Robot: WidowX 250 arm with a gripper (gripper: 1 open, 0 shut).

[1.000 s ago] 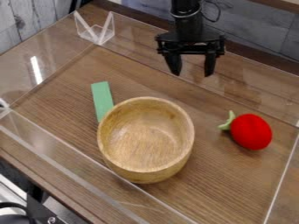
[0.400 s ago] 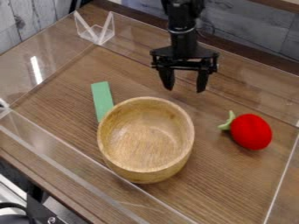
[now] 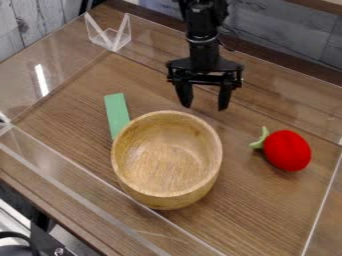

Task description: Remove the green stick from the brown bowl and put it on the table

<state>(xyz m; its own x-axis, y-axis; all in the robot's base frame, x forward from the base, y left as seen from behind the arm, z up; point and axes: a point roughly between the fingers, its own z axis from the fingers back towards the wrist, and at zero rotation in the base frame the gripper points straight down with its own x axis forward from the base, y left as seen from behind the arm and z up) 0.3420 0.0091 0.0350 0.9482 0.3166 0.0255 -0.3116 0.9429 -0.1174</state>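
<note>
The green stick (image 3: 116, 113) lies flat on the table (image 3: 80, 85), just left of the brown bowl (image 3: 167, 158), with its lower end near or touching the bowl's rim. Nothing shows inside the bowl. My gripper (image 3: 203, 100) hangs behind the bowl's far rim, pointing down. Its fingers are spread apart and hold nothing. It is open and sits to the right of the stick, clear of it.
A red strawberry (image 3: 286, 150) with a green leaf lies on the table to the right of the bowl. Clear acrylic walls (image 3: 47, 165) run along the table's edges, and a clear bracket (image 3: 108, 32) stands at the back left.
The gripper has moved down and to the left, closer to the bowl's far rim, staying open. Stick, bowl and strawberry have not moved.
</note>
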